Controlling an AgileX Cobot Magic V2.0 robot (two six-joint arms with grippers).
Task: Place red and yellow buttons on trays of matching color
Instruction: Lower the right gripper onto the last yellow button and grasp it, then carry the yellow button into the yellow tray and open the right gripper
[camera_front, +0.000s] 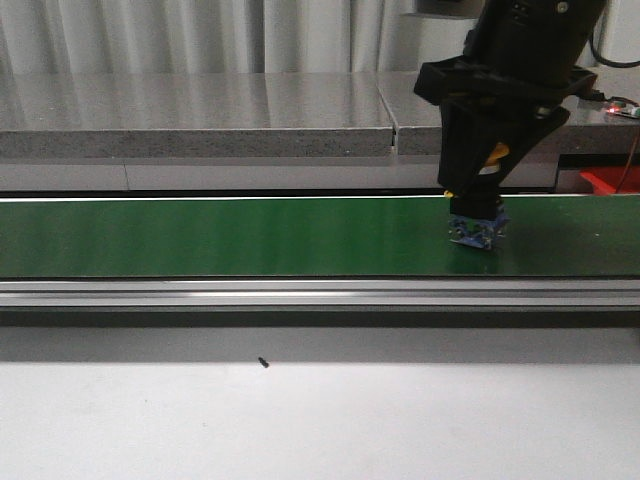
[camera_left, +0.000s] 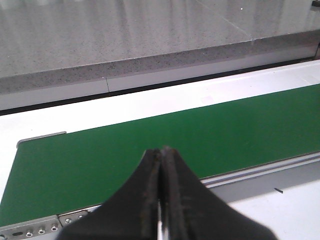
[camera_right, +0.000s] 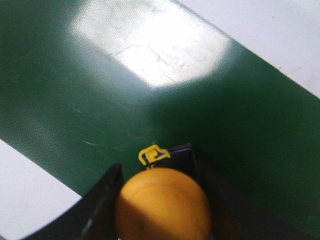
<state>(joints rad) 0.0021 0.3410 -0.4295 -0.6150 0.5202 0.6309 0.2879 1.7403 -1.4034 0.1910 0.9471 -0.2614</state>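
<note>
A yellow dome button (camera_right: 162, 205) sits between the black fingers of my right gripper (camera_right: 156, 172), which is shut on it. In the front view the right gripper (camera_front: 477, 203) stands over the green belt (camera_front: 230, 235) at the right. The button's blue base (camera_front: 478, 229) touches or hangs just above the belt, and a bit of yellow (camera_front: 497, 153) shows higher up. My left gripper (camera_left: 162, 150) is shut and empty above the near edge of the belt (camera_left: 100, 155); it does not show in the front view. No red button or yellow tray is in view.
A red tray corner (camera_front: 610, 180) shows at the far right behind the belt. A grey stone counter (camera_front: 200, 120) runs along the back. An aluminium rail (camera_front: 300, 292) borders the belt's near side, with the white table (camera_front: 320, 420) in front.
</note>
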